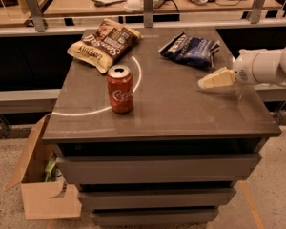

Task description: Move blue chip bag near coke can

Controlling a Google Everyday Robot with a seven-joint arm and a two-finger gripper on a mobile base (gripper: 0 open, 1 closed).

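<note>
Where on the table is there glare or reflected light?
Camera view: a thin bright arc of light curves over the table, from its left edge, past the coke can, up toward the brown chip bag; the blue chip bag lies outside it, as does the gripper by the right edge.

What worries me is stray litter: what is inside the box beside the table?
Inside the box, something green shows near the open flap; the front wall hides the rest. The tool hovers over the table's right side, near the blue bag.
</note>
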